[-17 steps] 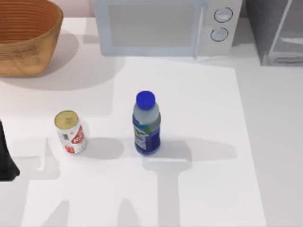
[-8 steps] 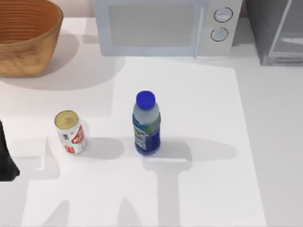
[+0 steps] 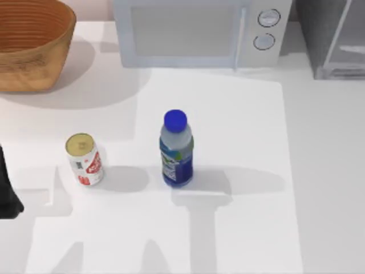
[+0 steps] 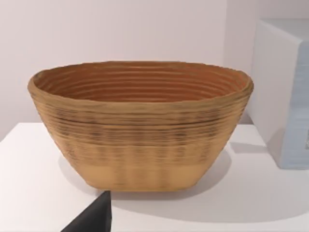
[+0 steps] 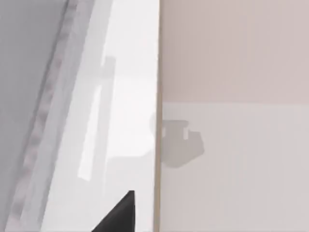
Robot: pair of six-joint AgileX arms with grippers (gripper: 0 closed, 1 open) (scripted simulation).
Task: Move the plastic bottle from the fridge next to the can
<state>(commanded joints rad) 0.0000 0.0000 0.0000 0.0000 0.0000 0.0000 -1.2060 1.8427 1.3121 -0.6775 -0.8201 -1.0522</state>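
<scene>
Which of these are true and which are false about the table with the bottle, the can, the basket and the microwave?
1. The bottle stands upright on the table. True.
2. The bottle is inside the fridge. False: it stands out on the table, well in front of the fridge.
3. The can is to the left of the bottle in the top view, with a gap between them. True.
4. The basket has the can in it. False: the can stands on the table, in front of the basket.
5. The microwave has two round knobs. True.
6. An end effector is holding the bottle. False: nothing touches the bottle.
</scene>
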